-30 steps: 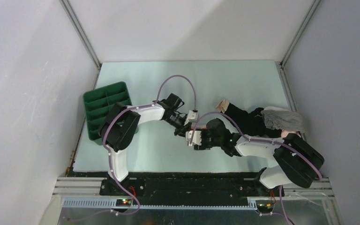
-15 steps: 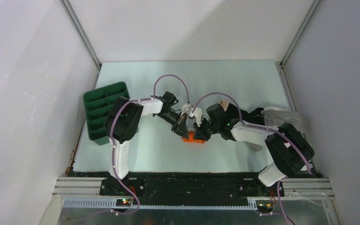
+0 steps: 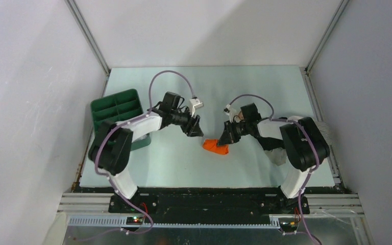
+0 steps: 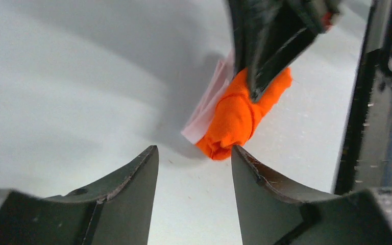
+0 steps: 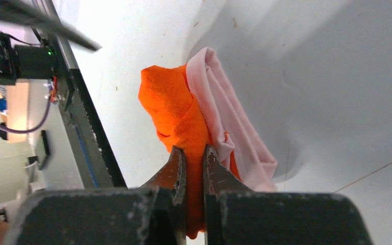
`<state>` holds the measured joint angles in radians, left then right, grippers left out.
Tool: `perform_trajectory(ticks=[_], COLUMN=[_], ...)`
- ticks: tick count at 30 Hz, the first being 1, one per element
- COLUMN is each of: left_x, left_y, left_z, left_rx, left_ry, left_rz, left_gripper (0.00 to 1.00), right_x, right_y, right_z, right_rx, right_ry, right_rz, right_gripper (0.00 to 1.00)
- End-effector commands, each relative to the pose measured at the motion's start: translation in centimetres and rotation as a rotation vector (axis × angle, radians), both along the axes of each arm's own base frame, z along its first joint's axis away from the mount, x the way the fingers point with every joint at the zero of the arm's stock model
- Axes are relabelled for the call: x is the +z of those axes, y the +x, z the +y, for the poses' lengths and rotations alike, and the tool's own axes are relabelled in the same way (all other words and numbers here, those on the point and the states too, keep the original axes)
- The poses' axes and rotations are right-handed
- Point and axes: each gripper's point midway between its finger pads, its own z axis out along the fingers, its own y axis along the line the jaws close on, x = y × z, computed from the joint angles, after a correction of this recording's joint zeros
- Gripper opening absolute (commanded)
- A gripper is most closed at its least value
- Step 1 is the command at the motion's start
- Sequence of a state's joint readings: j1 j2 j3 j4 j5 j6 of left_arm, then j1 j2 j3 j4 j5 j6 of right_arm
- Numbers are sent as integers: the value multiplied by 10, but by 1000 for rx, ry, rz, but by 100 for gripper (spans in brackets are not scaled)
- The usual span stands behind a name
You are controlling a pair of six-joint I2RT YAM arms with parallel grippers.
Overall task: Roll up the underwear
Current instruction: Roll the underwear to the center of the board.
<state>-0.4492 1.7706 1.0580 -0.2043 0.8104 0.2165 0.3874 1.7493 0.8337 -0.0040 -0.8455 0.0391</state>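
Orange underwear (image 3: 216,146), rolled into short bundle, pink band showing along one side, sits on table (image 3: 255,87) near middle, between both grippers. Right gripper (image 5: 194,153) clenched on one end of roll, fingers pinching orange cloth. Left gripper (image 4: 193,150) released: jaws apart, nothing between them, roll just ahead of tips. Farther left, green tray (image 3: 113,109) with dividers at table's left edge, well apart from roll.
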Motion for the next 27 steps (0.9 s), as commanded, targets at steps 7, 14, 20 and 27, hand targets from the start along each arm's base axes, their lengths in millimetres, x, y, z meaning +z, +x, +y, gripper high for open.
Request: perform_trajectory(ticks=[7, 14, 20, 27], left_x=[23, -2, -19, -38], left_y=[-40, -50, -48, -39], left_z=[-35, -44, -54, -59], left_rx=[-505, -645, -637, -669], left_ry=[-5, 60, 140, 261], left_rz=[-899, -1155, -1243, -1281], left_gripper=[60, 66, 68, 68], right_x=[-53, -73, -84, -84], right_y=[10, -6, -18, -20], right_z=[-19, -16, -17, -19], right_rx=[-127, -94, -81, -99], right_ry=[-191, -216, -234, -212], right_rz=[259, 434, 573, 643], right_gripper=[0, 0, 0, 0])
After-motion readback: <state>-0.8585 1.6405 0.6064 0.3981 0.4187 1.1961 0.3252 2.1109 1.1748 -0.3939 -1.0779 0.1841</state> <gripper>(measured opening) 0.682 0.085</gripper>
